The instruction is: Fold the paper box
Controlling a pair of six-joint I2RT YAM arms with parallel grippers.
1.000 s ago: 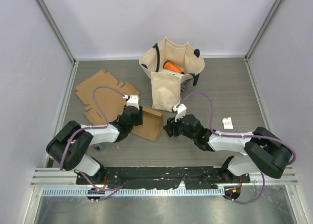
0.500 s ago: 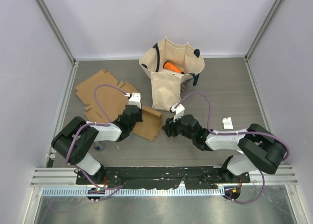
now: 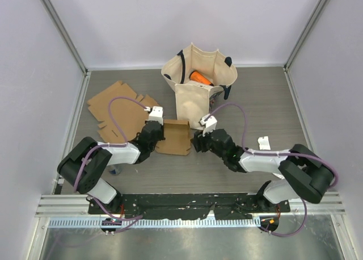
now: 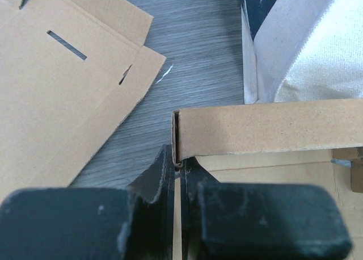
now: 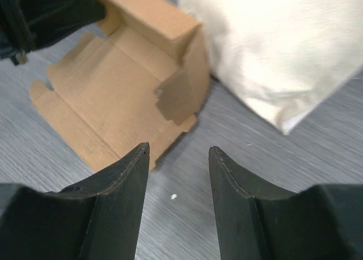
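1. Shows the paper box [image 3: 173,138] partly folded on the grey table [image 3: 266,101], near the middle, between the two grippers and just in front of the cloth bag [image 3: 195,104].
2. Has the box's back wall standing upright, base panel flat on the table, open side facing up.
3. Clamps the left gripper [image 3: 160,136] on the left end of that upright wall. In the left wrist view, has the fingers [image 4: 249,220] pressed together with the cardboard edge pinched between them.
4. Holds the right gripper [image 3: 196,142] just beside the box's right edge, jaws apart, nothing between them.
5. In the right wrist view, puts the fingertips [image 5: 126,175] over bare table, near the box's right side flap. Cannot tell whether they touch the cardboard.
6. Shows flat cardboard sheets [image 3: 116,109] at back left, lying unfolded on the table, near the left arm and apart from the bag; slot cut visible on one in the left wrist view.
7. Shows an orange item [image 3: 199,77] inside the open bag; dark straps on the bag's rim.
8. Shows a small white piece [image 3: 264,142] on the table at right, close to the right arm, well apart from the box.
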